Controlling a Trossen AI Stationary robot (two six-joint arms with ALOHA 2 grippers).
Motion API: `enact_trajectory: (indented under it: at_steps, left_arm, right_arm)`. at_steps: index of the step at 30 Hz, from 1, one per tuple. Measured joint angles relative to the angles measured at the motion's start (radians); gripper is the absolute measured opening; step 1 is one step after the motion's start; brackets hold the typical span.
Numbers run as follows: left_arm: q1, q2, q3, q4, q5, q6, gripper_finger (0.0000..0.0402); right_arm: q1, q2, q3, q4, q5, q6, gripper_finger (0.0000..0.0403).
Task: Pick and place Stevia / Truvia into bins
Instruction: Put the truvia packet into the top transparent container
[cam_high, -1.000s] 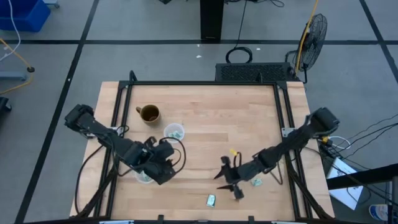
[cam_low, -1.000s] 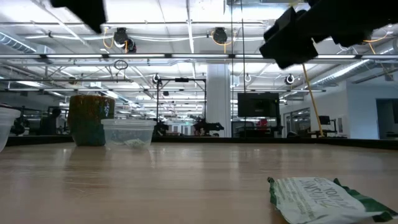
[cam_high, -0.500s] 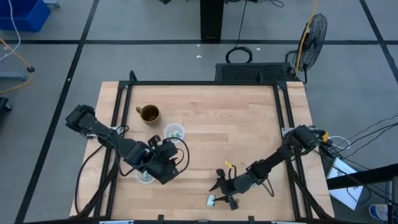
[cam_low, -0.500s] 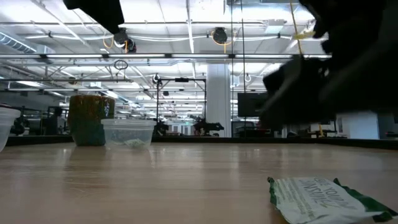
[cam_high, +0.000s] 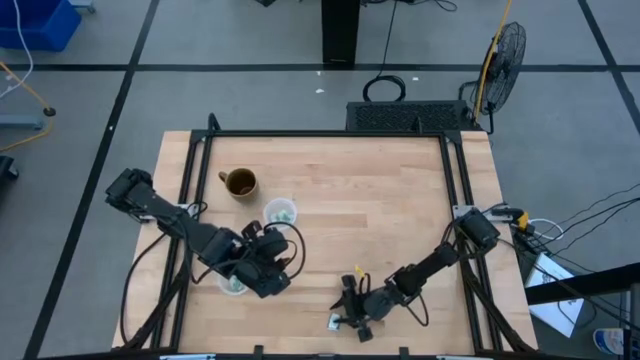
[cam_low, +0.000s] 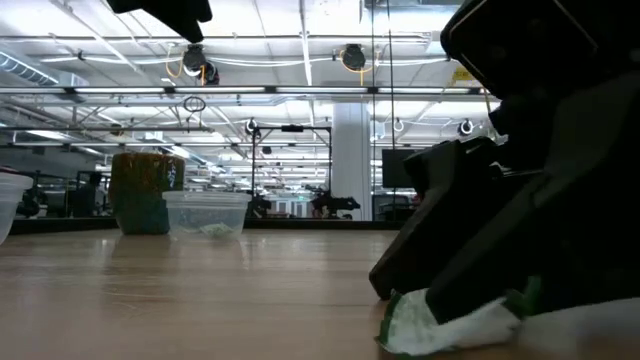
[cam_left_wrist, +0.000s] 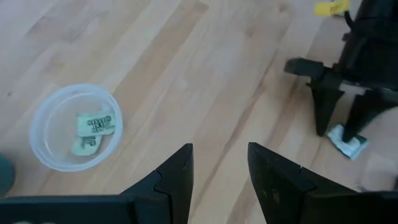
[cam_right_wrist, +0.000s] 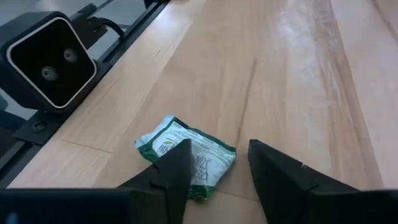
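One green-and-white sachet (cam_right_wrist: 186, 155) lies flat on the wood table near its front edge; it also shows in the high view (cam_high: 338, 322) and the low view (cam_low: 450, 325). My right gripper (cam_high: 352, 315) is open and down over it, one finger on each side. My left gripper (cam_high: 272, 276) is open and empty above the table's left half. One clear cup (cam_left_wrist: 74, 127) with two sachets in it stands farther back (cam_high: 281, 211). A second clear cup (cam_high: 233, 285) stands partly under my left arm. My right gripper comes from above, its open fingers pointing down at the table. One fingertip (cam_left_wrist: 356, 127) stands on the sachet's edge (cam_left_wrist: 348, 143); whether the other finger touches it, I cannot tell. The sachet lies on the table between the fingers.
A brown mug (cam_high: 240, 183) stands at the far left, beside the far cup. A black metal frame (cam_high: 320, 133) runs along the table's edges. The low-view camera (cam_right_wrist: 53, 59) sits at the front edge, close to the sachet. Bare wood lies at the table's middle and far right.
My right gripper has gone toward the table's near edge and left, and down onto the sachet by the front edge. In the low view the sachet has shifted a little and now looks bunched under the fingers.
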Motion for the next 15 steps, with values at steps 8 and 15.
enact_trajectory:
  at_steps: [8, 15]
  left_arm:
    - [-0.008, 0.0, 0.0, 0.0, 0.048, 0.0, 0.0159]
    - [-0.016, -0.016, 0.0, -0.002, 0.068, -0.143, 0.0159]
  right_arm:
    - [-0.046, 0.001, -0.004, 0.065, -0.003, -0.054, 0.0042]
    - [-0.141, -0.135, -0.008, 0.106, 0.079, -0.283, 0.0011]
